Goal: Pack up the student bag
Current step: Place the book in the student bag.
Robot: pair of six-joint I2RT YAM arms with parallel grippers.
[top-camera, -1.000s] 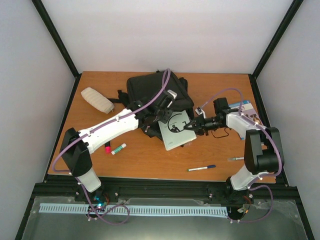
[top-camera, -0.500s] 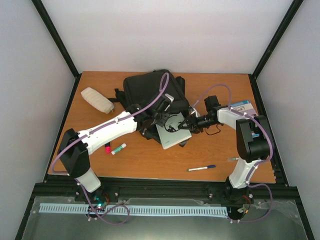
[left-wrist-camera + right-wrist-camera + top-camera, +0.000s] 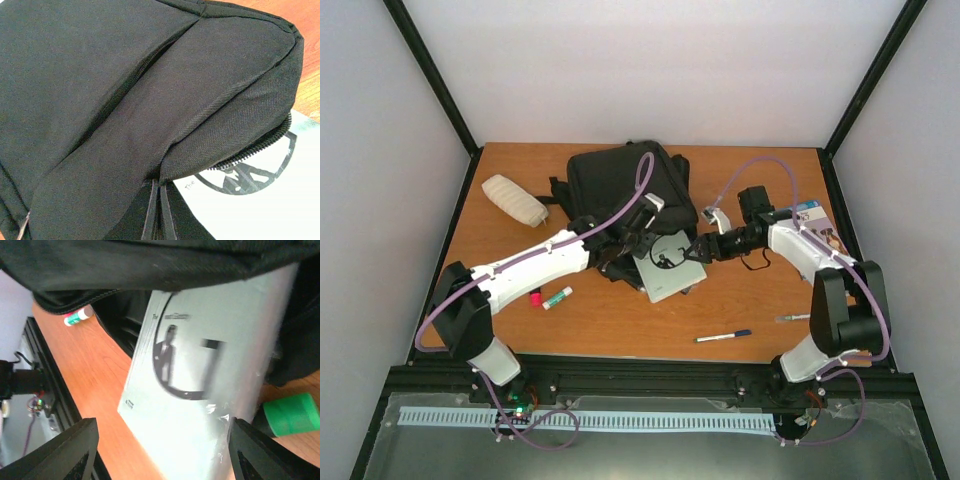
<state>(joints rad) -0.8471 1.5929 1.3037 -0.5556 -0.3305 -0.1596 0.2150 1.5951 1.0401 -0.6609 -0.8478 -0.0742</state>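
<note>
The student bag (image 3: 620,180), a large black backpack, lies at the back middle of the table, and its fabric (image 3: 125,100) fills the left wrist view. My left gripper (image 3: 633,240) is shut on a fold of the bag's edge by the zip, its fingertips (image 3: 152,212) pressed together and holding the flap up. A pale book (image 3: 667,266) with a black round picture pokes out from under that flap (image 3: 260,200). My right gripper (image 3: 697,250) stands open at the book's right edge. Its fingers (image 3: 65,450) are spread wide on either side of the book (image 3: 200,390), not touching it.
A cream pouch (image 3: 515,200) lies at the back left. A pink item (image 3: 534,297) and a white-green marker (image 3: 558,297) lie left of the book. A pen (image 3: 723,336) lies near the front edge, a printed box (image 3: 815,215) at the right. A green cylinder (image 3: 292,415) sits by my right finger.
My right gripper has opened and let go of the book, which now lies a little further under the bag's flap. The left gripper keeps its hold on the bag.
</note>
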